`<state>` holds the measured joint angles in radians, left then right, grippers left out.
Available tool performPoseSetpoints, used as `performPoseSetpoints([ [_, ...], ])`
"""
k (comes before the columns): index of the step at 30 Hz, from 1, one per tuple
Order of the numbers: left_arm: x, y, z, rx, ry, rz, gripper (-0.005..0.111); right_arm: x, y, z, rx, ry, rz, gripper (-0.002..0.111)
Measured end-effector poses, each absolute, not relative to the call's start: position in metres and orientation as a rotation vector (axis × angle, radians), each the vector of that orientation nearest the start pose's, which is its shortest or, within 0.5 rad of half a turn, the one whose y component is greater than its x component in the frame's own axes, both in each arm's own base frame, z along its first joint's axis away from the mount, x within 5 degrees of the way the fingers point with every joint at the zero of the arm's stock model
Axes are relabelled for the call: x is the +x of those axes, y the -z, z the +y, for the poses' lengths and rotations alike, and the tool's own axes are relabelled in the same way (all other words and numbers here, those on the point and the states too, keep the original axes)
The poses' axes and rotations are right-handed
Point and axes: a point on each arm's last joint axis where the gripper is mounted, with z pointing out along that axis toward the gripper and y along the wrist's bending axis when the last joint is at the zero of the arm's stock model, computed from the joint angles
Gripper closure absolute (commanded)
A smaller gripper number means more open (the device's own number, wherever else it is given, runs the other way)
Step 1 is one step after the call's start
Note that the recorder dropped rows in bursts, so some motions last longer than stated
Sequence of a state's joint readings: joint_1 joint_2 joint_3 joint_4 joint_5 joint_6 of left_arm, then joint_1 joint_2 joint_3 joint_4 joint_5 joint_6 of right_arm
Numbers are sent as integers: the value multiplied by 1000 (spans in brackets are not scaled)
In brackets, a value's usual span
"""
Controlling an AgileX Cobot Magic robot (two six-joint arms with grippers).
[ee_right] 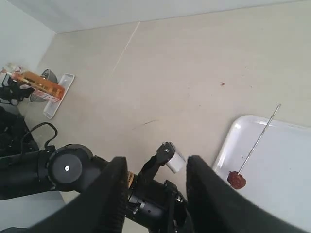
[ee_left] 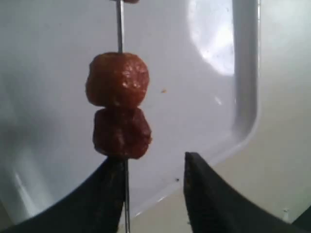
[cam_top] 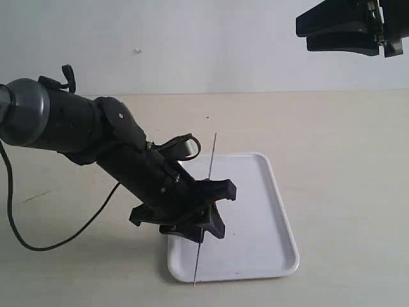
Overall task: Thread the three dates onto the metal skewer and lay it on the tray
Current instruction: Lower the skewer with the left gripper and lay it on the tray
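The metal skewer [cam_top: 212, 153] lies along the left side of the white tray [cam_top: 268, 211], with both ends past the rim. In the left wrist view, two dates [ee_left: 117, 80] [ee_left: 121, 132] sit threaded on the skewer [ee_left: 119, 24], touching each other over the tray [ee_left: 243, 97]. A sliver of a third date [ee_left: 127, 1] shows at the frame's edge. My left gripper [ee_left: 153, 162] is open, and the skewer runs beside one finger. My right gripper [cam_top: 303, 33] hangs high at the upper right, open and empty. From there I see one date [ee_right: 236, 179] on the skewer [ee_right: 260, 136].
The left arm [cam_top: 96, 134] leans over the tray's left side, and its cable [cam_top: 19, 217] loops over the table on the left. An orange box and a small white dish [ee_right: 46, 87] stand far off. A small crumb [ee_right: 222, 83] lies on the tabletop.
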<state>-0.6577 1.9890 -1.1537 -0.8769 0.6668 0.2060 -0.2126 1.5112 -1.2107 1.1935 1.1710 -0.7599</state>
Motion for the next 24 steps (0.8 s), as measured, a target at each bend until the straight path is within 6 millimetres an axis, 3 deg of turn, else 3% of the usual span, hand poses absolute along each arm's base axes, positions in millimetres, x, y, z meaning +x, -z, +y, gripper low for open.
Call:
performPoseSetpoints([
  [3, 272, -137, -267, 232, 976, 2977, 48, 310, -338, 13, -151, -1146, 2205, 68],
  [15, 267, -140, -271, 206, 1071, 2999, 49, 311, -338, 12, -140, -1137, 2202, 68],
  [17, 266, -140, -271, 216, 1076, 3005, 54, 311, -338, 12, -138, -1137, 2203, 68],
  [20, 268, -147, -269, 237, 1085, 2979, 72, 311, -338, 12, -137, -1133, 2204, 76],
  [24, 276, -174, -257, 276, 1096, 2868, 105, 311, -336, 10, -128, -1089, 2226, 107],
])
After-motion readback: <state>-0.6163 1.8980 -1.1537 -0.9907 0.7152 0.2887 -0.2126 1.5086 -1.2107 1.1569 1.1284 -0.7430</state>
